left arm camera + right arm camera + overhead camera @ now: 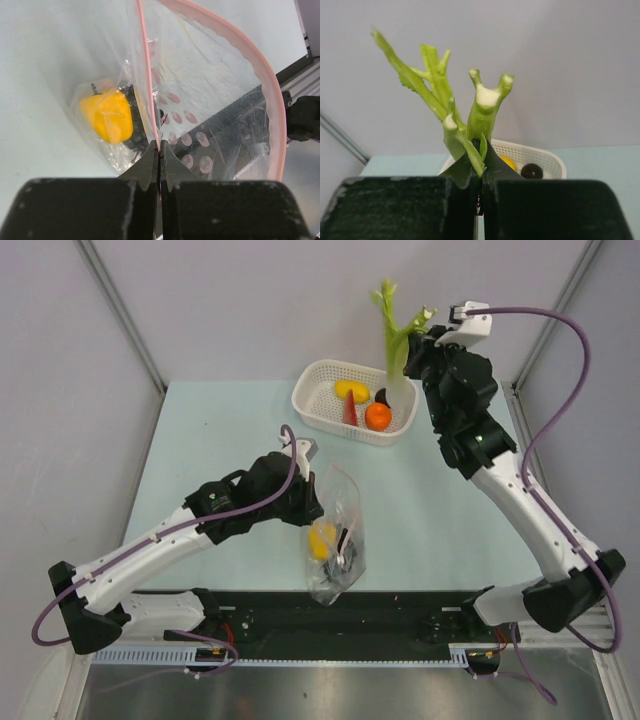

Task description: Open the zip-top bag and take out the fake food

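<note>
The clear zip-top bag (337, 535) lies on the table near its front edge, its mouth held open. My left gripper (308, 502) is shut on its pink zip strip (150, 95). A yellow fruit (107, 116) and a dark piece remain inside the bag; the yellow fruit also shows in the top view (322, 540). My right gripper (415, 348) is shut on the long green-white stalk (395, 340) and holds it upright over the far right end of the white basket (322, 382). In the right wrist view the stalk (482, 112) rises from between the jaws.
The white perforated basket at the back centre holds a yellow piece (348, 390), a red piece (349, 412), an orange (377, 416) and a dark round fruit (382, 396). Grey walls close in the table. A black rail (340, 625) runs along the near edge.
</note>
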